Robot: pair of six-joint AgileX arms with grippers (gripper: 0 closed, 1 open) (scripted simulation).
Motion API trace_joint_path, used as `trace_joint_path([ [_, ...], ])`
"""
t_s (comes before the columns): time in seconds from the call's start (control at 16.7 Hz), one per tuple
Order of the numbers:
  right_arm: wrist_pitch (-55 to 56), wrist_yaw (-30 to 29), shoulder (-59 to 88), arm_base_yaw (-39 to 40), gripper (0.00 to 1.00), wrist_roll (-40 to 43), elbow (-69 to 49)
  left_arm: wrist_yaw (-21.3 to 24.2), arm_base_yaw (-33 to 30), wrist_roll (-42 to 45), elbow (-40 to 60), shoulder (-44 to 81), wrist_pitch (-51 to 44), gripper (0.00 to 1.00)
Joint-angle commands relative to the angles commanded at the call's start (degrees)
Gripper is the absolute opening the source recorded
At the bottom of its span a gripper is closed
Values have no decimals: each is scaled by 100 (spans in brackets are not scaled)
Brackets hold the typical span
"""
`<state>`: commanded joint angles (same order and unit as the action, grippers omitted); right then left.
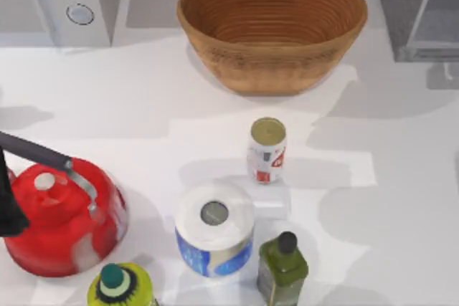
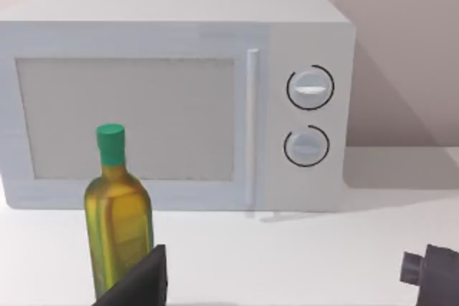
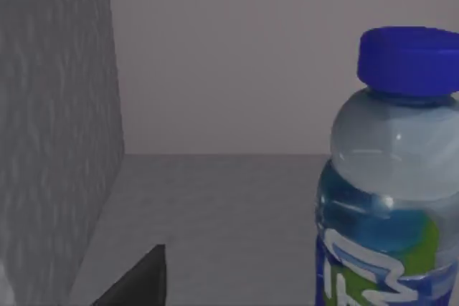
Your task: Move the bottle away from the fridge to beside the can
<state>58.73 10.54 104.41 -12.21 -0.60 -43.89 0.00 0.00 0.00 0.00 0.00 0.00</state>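
The clear plastic bottle with blue screw cap (image 3: 391,177) stood upright, long axis vertical, cap up, just in front of the right hand (image 3: 136,281), beside the grey boxy fridge (image 3: 54,127). Right arm likely nearer. Finger state: cannot tell. The white-and-red can (image 1: 267,150) stood mid-worktop (image 1: 143,105). Left hand (image 2: 140,281) idle.

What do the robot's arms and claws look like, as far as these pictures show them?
Little of them shows. The plain black bar at the top view's left edge is the red kettle's handle, not an arm. The left wrist view shows a flat, wedge-shaped black fingertip and a knobbly dark grey fingertip opposite. The right wrist view shows a matching black wedge. No cables or markings are visible.
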Motion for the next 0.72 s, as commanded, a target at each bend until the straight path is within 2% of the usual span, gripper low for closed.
trace_joint_path([
  [0.3, 982, 162, 1609, -208, 100, 14, -740, 0, 0, 0, 0, 0, 0, 100],
  [0.72, 1122, 179, 1829, -209, 100, 18, -833, 0, 0, 0, 0, 0, 0, 100],
])
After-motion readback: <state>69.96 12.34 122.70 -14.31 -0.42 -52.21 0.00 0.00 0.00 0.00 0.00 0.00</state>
